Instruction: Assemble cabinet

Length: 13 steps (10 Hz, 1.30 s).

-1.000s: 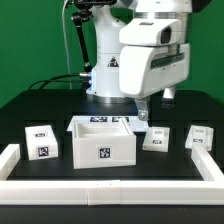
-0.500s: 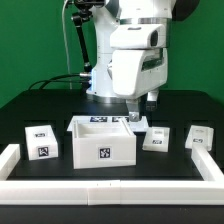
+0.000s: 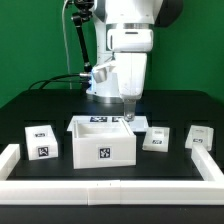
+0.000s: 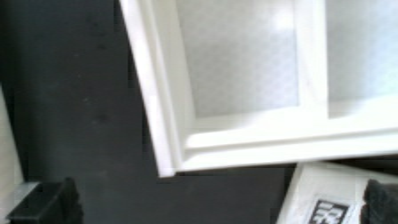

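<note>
The cabinet (image 3: pixel 102 142) is a white open-topped box shell with a tag on its front, standing in the middle of the black table. My gripper (image 3: pixel 128 114) hangs just above its front right corner, seen from the exterior view, and touches nothing. In the wrist view the cabinet's white rim and inner floor (image 4: pixel 249 80) fill most of the picture. Two dark fingers show at the edge. The jaws stand wide apart and empty. Three small tagged drawer blocks lie loose: one on the exterior view's left (image 3: pixel 42 141), two on its right (image 3: pixel 157 138) (image 3: pixel 201 136).
A low white border rail (image 3: pixel 110 187) runs along the table's front and turns up both sides. A flat strip of tags (image 3: pixel 103 119) lies right behind the cabinet. The nearest right block also shows in the wrist view (image 4: pixel 347 200). The arm's base stands at the back.
The arm has swung toward the exterior view's left and turned its wrist. The gripper now hangs over the cabinet's front right corner. The cabinet and blocks have not moved.
</note>
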Each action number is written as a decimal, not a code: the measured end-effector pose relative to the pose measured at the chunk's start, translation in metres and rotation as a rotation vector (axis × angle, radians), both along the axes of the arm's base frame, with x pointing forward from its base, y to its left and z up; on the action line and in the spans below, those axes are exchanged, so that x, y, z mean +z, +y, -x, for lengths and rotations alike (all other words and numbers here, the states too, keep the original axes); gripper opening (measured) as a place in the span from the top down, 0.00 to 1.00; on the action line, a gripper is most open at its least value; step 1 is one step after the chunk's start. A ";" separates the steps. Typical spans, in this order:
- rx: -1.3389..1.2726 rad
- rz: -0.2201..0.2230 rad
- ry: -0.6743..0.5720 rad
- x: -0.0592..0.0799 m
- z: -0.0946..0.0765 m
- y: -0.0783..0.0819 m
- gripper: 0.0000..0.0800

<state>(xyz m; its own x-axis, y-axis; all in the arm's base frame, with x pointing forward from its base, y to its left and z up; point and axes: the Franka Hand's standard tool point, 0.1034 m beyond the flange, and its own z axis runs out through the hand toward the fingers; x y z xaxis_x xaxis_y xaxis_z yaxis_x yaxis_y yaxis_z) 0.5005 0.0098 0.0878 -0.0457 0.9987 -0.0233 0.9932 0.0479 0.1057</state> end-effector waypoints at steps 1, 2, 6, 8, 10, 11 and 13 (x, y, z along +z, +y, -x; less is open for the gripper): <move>-0.016 -0.002 0.001 0.000 0.000 0.000 0.00; -0.016 -0.002 0.001 0.000 -0.001 0.000 0.00; 0.053 -0.002 -0.014 -0.012 0.022 -0.013 0.00; 0.097 0.001 -0.004 -0.020 0.051 -0.028 0.00; 0.057 -0.004 0.031 -0.028 0.067 -0.032 0.00; 0.057 -0.003 0.031 -0.028 0.066 -0.033 0.00; 0.052 -0.005 0.031 -0.029 0.068 -0.032 0.00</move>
